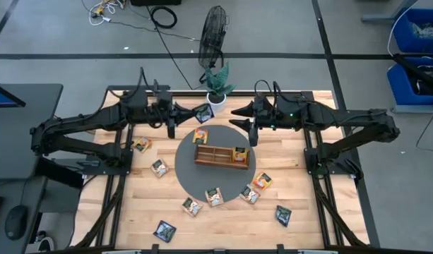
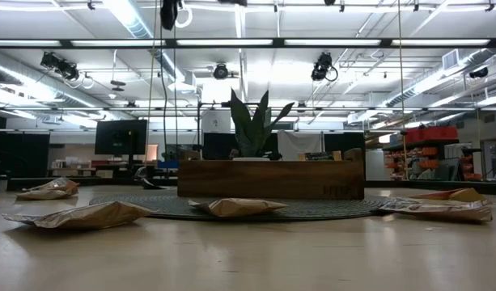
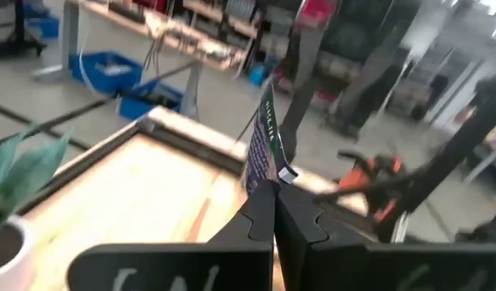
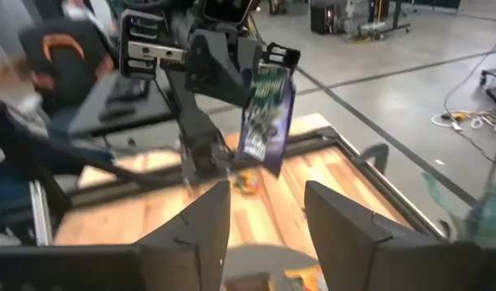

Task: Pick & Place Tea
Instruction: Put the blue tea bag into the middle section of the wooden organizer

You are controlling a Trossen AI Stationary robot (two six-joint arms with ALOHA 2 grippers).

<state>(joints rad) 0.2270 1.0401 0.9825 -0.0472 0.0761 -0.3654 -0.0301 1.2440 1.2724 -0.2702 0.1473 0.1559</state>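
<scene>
My left gripper [image 1: 193, 113] is raised above the table's far side, next to the potted plant [image 1: 217, 86], and is shut on a dark teal tea sachet [image 1: 203, 113]. My right gripper [image 1: 235, 111] faces it from the right, open, with the sachet [image 4: 266, 117] a little beyond its fingertips. The wooden tray [image 1: 222, 155] rests on a round grey mat [image 1: 202, 178] with one orange-yellow sachet [image 1: 239, 154] in its right compartment. Several more tea sachets lie flat on the mat and the table, such as one [image 1: 200, 135] beyond the tray. Neither gripper shows in the low view. My left gripper pinches the dark sachet by one edge [image 3: 268, 179] between its two fingertips [image 3: 260, 212]. The fingers run about level, pointing toward the table's right. The sachet is lifted clear of the table, standing on edge past the fingertips, its flat face [image 4: 268, 121] toward my right gripper.
The plant in its white pot [image 1: 216, 100] stands just behind the two grippers. Loose sachets lie at the left [image 1: 140, 144], [image 1: 159, 168] and along the near side [image 1: 192, 207], [image 1: 283, 214], [image 1: 164, 230]. A black fan [image 1: 213, 32] stands beyond the far edge.
</scene>
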